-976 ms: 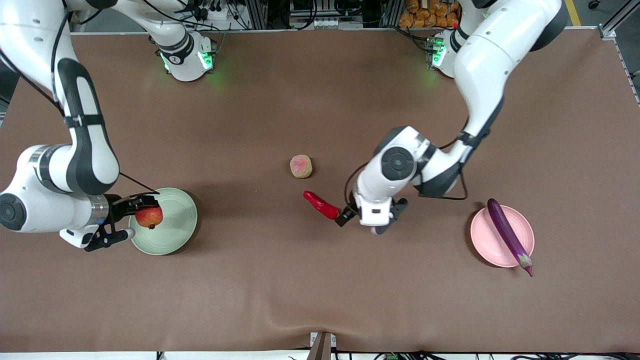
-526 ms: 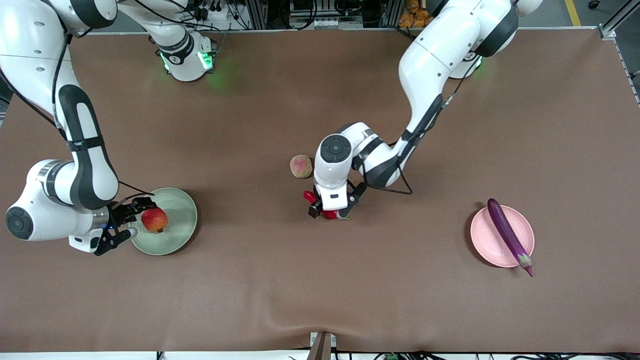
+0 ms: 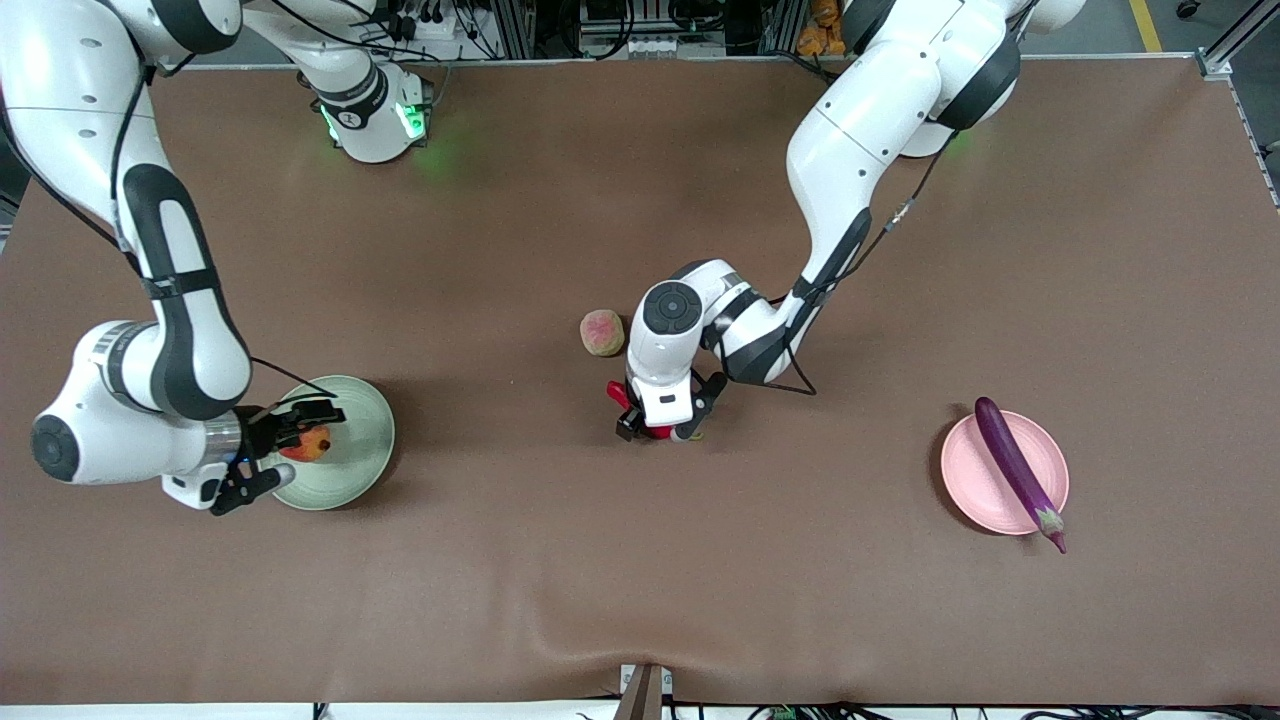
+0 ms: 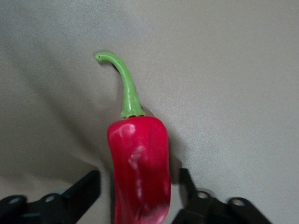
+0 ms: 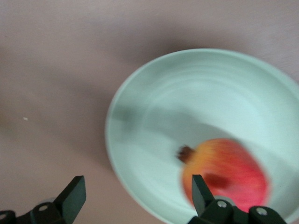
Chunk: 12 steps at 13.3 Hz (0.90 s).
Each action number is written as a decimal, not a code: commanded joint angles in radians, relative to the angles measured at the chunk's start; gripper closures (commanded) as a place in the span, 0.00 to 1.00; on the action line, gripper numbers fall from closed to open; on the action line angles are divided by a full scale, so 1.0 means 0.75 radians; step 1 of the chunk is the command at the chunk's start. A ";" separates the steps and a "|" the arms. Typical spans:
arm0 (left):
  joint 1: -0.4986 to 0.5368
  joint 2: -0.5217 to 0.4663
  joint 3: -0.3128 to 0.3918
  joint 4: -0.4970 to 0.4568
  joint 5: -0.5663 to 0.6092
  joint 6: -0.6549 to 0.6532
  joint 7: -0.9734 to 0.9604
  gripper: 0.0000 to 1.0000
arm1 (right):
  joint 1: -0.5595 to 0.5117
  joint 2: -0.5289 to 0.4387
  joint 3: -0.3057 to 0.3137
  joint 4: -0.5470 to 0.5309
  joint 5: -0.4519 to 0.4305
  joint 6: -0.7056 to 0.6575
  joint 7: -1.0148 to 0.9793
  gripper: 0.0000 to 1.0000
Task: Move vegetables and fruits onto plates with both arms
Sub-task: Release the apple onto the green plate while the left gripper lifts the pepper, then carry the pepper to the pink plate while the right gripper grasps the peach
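Centrally on the brown bench, the left gripper is down around the red chili pepper, which lies on the bench surface. Seen from the left wrist, the pepper's body runs between the two black fingers with its curved green stem pointing away from them; a narrow gap shows on each side, so the jaws straddle the pepper partly closed but not clamped on it. Just beside that gripper, a little farther from the front camera, sits the pinkish-green peach-like fruit, apart from the pepper.

Toward the right arm's end of the bench, the right gripper is over the rim of the pale green plate. Its jaws stand wide open and hold nothing. The red-orange pomegranate-like fruit rests in the plate, its dark stem nub showing, near one finger but not between the two.

Toward the left arm's end lies the pale pink plate, well apart from both grippers. The purple eggplant lies diagonally across it, its pale stem end hanging past the rim on the side nearer the front camera
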 commanded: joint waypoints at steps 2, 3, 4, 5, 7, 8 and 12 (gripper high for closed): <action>0.013 -0.037 0.017 0.027 0.043 -0.017 0.066 1.00 | 0.123 -0.027 0.047 -0.005 0.069 -0.039 0.338 0.00; 0.037 -0.066 0.017 0.027 0.043 -0.039 0.082 1.00 | 0.152 -0.042 0.057 -0.007 0.093 -0.039 0.434 0.00; 0.074 -0.101 0.015 0.027 0.043 -0.094 0.123 1.00 | 0.197 -0.048 0.059 -0.007 0.110 -0.039 0.516 0.00; 0.111 -0.136 0.007 0.027 0.039 -0.143 0.188 1.00 | 0.244 -0.054 0.059 -0.009 0.132 -0.041 0.594 0.00; 0.201 -0.211 -0.003 0.025 0.024 -0.266 0.329 1.00 | 0.338 -0.068 0.059 -0.017 0.188 -0.035 0.780 0.00; 0.242 -0.248 -0.003 0.023 0.022 -0.351 0.409 1.00 | 0.387 -0.068 0.057 -0.019 0.206 -0.027 0.870 0.00; 0.501 -0.383 -0.026 0.006 -0.055 -0.577 0.856 1.00 | 0.596 -0.072 0.057 -0.109 0.212 0.159 1.195 0.00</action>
